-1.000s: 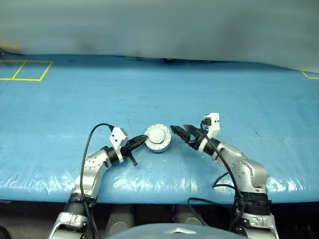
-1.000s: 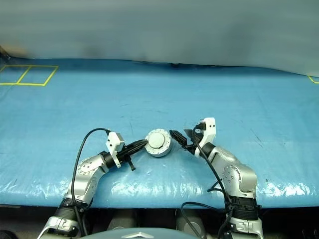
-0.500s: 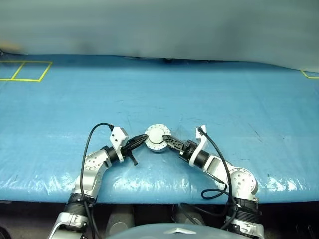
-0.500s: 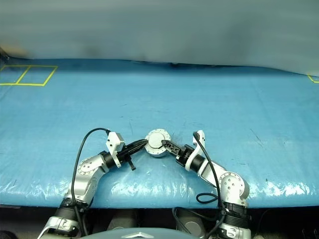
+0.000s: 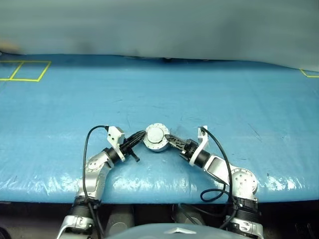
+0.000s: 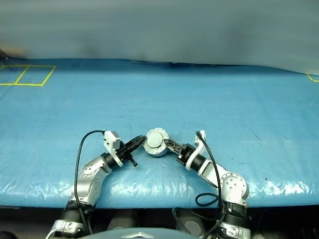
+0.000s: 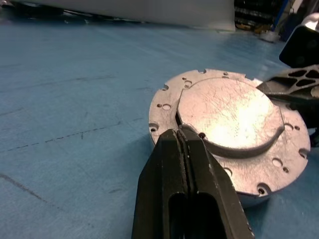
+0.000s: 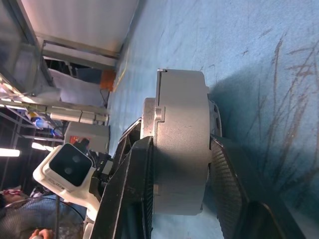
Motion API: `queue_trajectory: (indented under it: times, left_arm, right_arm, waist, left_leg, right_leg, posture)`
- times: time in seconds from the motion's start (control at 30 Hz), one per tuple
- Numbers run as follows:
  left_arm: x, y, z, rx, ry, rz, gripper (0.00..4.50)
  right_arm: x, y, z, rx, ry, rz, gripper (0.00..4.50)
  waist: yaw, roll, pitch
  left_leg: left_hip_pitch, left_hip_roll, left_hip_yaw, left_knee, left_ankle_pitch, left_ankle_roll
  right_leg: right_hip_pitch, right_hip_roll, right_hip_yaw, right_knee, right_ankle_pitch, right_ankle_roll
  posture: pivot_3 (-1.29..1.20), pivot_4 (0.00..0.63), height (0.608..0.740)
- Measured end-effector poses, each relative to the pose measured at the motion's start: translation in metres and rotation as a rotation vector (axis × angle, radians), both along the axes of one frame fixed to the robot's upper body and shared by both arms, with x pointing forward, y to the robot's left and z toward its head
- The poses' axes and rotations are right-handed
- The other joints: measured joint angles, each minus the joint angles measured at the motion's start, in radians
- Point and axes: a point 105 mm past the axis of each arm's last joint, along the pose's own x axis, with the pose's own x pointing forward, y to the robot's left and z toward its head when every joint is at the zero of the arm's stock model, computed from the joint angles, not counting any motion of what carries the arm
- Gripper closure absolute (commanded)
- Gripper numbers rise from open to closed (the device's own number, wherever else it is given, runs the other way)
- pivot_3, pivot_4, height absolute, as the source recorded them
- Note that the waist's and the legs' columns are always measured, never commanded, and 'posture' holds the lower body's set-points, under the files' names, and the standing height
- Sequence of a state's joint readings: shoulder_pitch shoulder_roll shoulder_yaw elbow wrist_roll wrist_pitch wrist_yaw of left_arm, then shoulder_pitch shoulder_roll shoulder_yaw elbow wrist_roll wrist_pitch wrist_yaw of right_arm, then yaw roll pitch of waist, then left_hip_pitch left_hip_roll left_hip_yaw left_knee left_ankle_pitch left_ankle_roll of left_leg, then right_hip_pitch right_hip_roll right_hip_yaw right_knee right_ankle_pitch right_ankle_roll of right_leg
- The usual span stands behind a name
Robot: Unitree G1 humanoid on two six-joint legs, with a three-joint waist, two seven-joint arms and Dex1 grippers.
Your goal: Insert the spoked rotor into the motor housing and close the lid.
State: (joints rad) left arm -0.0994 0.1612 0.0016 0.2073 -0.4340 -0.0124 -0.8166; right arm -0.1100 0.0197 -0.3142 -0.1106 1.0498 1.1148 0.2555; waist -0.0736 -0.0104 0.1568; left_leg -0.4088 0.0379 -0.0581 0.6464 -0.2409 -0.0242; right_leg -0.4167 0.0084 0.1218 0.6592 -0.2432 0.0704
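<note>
The blue table [image 5: 209,94] is lying under both arms. The motor housing [image 5: 155,144] is sitting between the two grippers with the lid [image 7: 229,117] closed on top. The right gripper [image 5: 168,140] is squeezing the housing, one finger above and one below. The left gripper [image 7: 179,137] is pinched shut, its tips touching the lid's edge.

The motor housing [image 7: 227,149], a round silver-grey casing with its plain grey lid [image 7: 229,114] closed, sits clamped between the right gripper's [image 5: 169,141] fingers, touching the shut left gripper's [image 7: 180,137] tips.
</note>
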Motion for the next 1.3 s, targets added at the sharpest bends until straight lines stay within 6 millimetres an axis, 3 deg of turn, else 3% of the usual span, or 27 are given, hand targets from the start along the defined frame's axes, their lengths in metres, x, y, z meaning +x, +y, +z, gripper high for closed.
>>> queue_trajectory:
  times: [0.1, 0.2, 0.4, 0.57, 0.6, 0.9, 1.3]
  left_arm:
    - [0.001, 0.008, 0.015, -0.159, 0.017, 0.029, 4.50]
    - [0.001, 0.014, 0.021, -0.236, 0.010, 0.054, 3.89]
    - [-0.001, 0.007, 0.027, -0.458, 0.062, 0.063, 1.86]
    - [-0.005, 0.000, 0.035, -0.584, 0.112, -0.009, 0.18]
    - [-0.005, -0.001, 0.035, -0.595, 0.122, -0.020, 0.02]
    - [-0.014, -0.010, 0.034, -0.765, 0.275, -0.144, 0.02]
    - [-0.019, -0.015, 0.043, -0.832, 0.294, -0.210, 0.02]
  right_arm:
    - [0.005, -0.006, 0.005, 0.051, -0.003, -0.045, 3.28]
    - [0.012, -0.012, 0.016, 0.095, -0.036, -0.093, 3.28]
    - [0.020, -0.017, 0.041, 0.205, -0.121, -0.137, 3.28]
    - [0.018, -0.010, 0.052, 0.241, -0.155, -0.102, 3.28]
    - [0.018, -0.008, 0.053, 0.245, -0.157, -0.093, 3.28]
    - [0.012, 0.009, 0.059, 0.269, -0.173, -0.007, 3.28]
    - [-0.009, 0.037, 0.050, 0.181, -0.165, 0.151, 3.28]
  waist:
    - [-0.003, 0.001, 0.001]
    - [-0.003, 0.002, 0.001]
    - [-0.004, 0.002, 0.002]
    - [-0.008, 0.003, 0.002]
    - [-0.009, 0.003, 0.002]
    - [-0.009, 0.003, 0.002]
    - [-0.008, 0.003, 0.002]
  left_leg:
    - [-0.005, 0.000, 0.000, 0.000, 0.000, 0.000]
    - [-0.006, 0.000, 0.000, 0.000, 0.000, 0.000]
    - [-0.007, 0.000, 0.000, 0.000, 0.000, 0.000]
    - [-0.006, 0.000, -0.001, 0.000, 0.000, 0.000]
    - [-0.006, 0.000, -0.001, 0.000, 0.000, 0.000]
    - [-0.006, 0.000, -0.001, 0.000, 0.000, 0.000]
    - [-0.006, 0.000, -0.001, 0.001, 0.000, 0.000]
  right_leg:
    - [-0.004, 0.000, 0.000, 0.000, 0.002, 0.004]
    - [-0.006, 0.000, 0.000, 0.000, 0.003, 0.004]
    - [-0.006, 0.000, 0.000, 0.000, 0.002, 0.004]
    - [-0.006, 0.001, -0.001, 0.000, 0.002, 0.004]
    - [-0.006, 0.001, -0.001, 0.000, 0.002, 0.004]
    - [-0.006, 0.001, -0.001, 0.000, 0.002, 0.004]
    - [-0.006, 0.001, -0.001, 0.000, 0.002, 0.004]
  posture:
    - [0.00, 0.150, 0.740]
    - [0.00, 0.150, 0.740]
    - [0.00, 0.150, 0.740]
    - [0.00, 0.150, 0.740]
    - [0.00, 0.150, 0.740]
    - [0.00, 0.150, 0.740]
    - [0.00, 0.150, 0.740]
